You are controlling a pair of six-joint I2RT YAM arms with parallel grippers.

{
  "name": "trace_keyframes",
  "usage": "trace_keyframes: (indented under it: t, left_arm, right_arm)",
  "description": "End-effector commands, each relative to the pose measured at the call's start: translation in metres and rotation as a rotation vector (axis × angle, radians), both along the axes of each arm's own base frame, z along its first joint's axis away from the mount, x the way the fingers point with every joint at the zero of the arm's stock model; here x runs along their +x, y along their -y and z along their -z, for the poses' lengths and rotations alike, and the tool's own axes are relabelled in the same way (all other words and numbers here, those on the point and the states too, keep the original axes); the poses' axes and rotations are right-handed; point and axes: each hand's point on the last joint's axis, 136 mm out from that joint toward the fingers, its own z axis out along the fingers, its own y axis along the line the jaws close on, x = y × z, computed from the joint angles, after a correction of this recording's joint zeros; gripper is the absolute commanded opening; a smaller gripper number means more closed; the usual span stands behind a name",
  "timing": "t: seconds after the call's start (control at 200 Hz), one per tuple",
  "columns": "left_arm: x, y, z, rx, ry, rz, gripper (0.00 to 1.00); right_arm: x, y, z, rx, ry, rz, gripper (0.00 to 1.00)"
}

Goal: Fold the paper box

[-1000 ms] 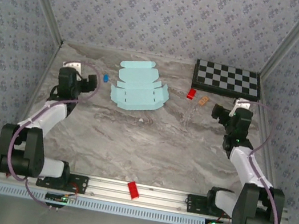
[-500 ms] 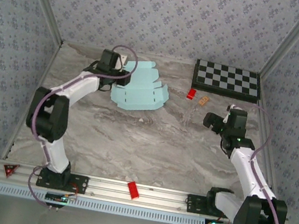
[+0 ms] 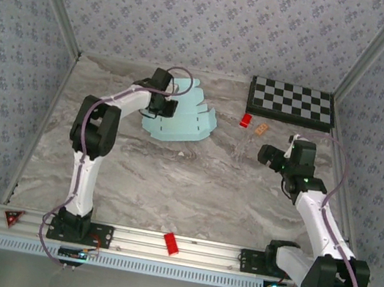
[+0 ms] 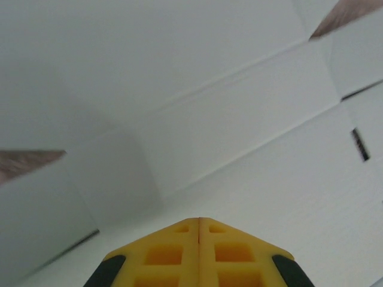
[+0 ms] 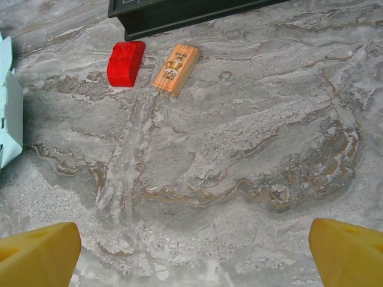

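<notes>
- Left gripper (image 4: 198, 228), yellow fingertips pressed flat together.
- Directly beneath and ahead of it, pale light-blue paper box (image 4: 239, 119), an unfolded creased card sheet with flaps and slots, on a grey marbled table (image 3: 193, 181).
- Right gripper (image 5: 191, 251), yellow fingers spread wide, holding nothing, well apart from the card.
- Ahead and left of it, small red plastic block (image 5: 125, 63) just beside an orange printed block (image 5: 176, 69).
- Beyond those, black-and-white checkerboard (image 5: 179, 15).

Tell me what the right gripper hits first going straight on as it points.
Probably bare marble tabletop, just ahead of the right gripper, jaws open. The red block and orange printed block lie farther on, left of that line; depth is unclear.
</notes>
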Motion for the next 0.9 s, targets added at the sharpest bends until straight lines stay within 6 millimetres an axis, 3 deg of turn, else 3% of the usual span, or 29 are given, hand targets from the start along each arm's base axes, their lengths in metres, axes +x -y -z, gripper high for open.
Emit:
trace_keyframes:
  t: [0.0,0.245,0.495,0.695,0.895]
  left_arm:
    - [-0.016,0.009,0.009,0.021,-0.069,0.019,0.00]
    - [-0.048,0.008,0.029,0.052,-0.162,-0.028,0.00]
    - [-0.085,0.020,0.035,0.059,-0.222,-0.071,0.00]
    - [-0.122,0.040,0.034,0.007,-0.252,-0.149,0.00]
    - [-0.150,0.074,0.019,-0.059,-0.233,-0.142,0.00]
  right_arm:
    - [-0.002,-0.007,-0.001,0.025,-0.003,-0.011,1.00]
    - [-0.003,-0.014,0.000,0.039,-0.007,-0.011,1.00]
    - [-0.005,-0.026,0.004,0.058,-0.029,-0.040,1.00]
    - [-0.007,-0.038,0.013,0.040,-0.083,-0.066,1.00]
    - [-0.005,-0.070,0.021,0.045,-0.104,-0.159,1.00]
